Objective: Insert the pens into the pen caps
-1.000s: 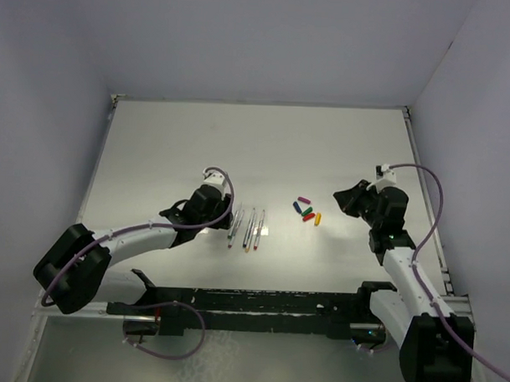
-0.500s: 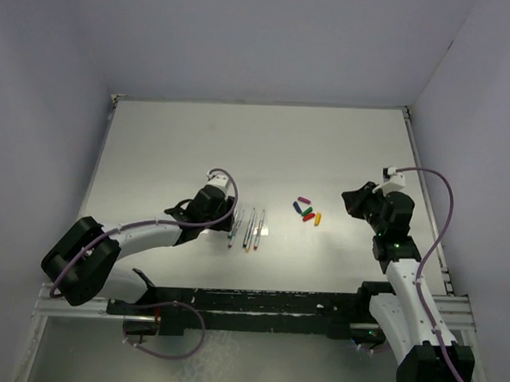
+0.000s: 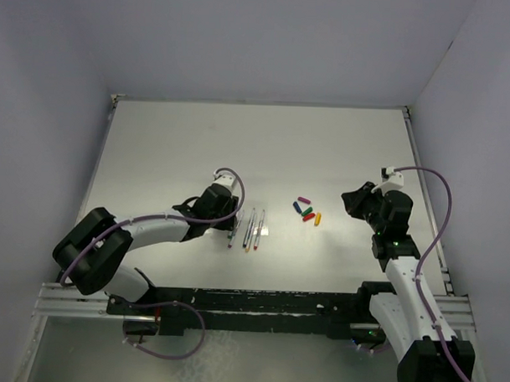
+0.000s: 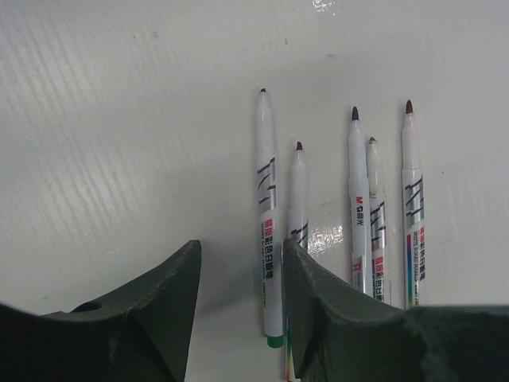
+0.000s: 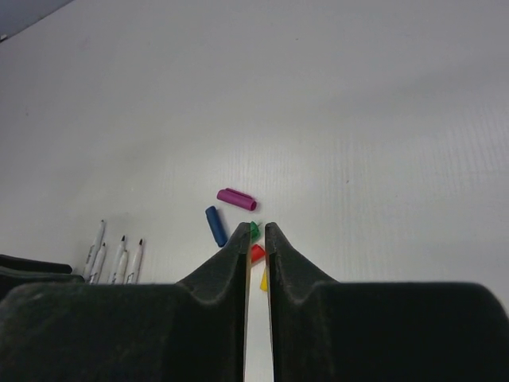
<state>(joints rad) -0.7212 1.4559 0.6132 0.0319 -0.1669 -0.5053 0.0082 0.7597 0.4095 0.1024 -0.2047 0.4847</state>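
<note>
Several white pens (image 3: 248, 228) lie side by side at the table's middle. My left gripper (image 3: 230, 219) is low over their left edge. It stands open (image 4: 241, 259), and the leftmost pen (image 4: 267, 239), the one with a green end, lies between its fingers, close to the right one. The other pens (image 4: 358, 207) lie right of that finger. The pen caps (image 3: 306, 210) form a loose cluster to the right: purple (image 5: 237, 199), blue (image 5: 215, 226), green (image 5: 254, 233), red (image 5: 256, 253) and yellow (image 5: 263, 278). My right gripper (image 3: 349, 200) hovers right of them, open (image 5: 255, 228) by a narrow slit and holding nothing.
White table (image 3: 256, 149) with raised edges and grey walls on three sides. A black rail (image 3: 251, 304) runs along the near edge between the arm bases. The pens also show at the left of the right wrist view (image 5: 111, 259).
My left gripper slid right up to the pens and its jaws narrowed a little. The right gripper drew slightly back to the right and its jaws parted a crack.
</note>
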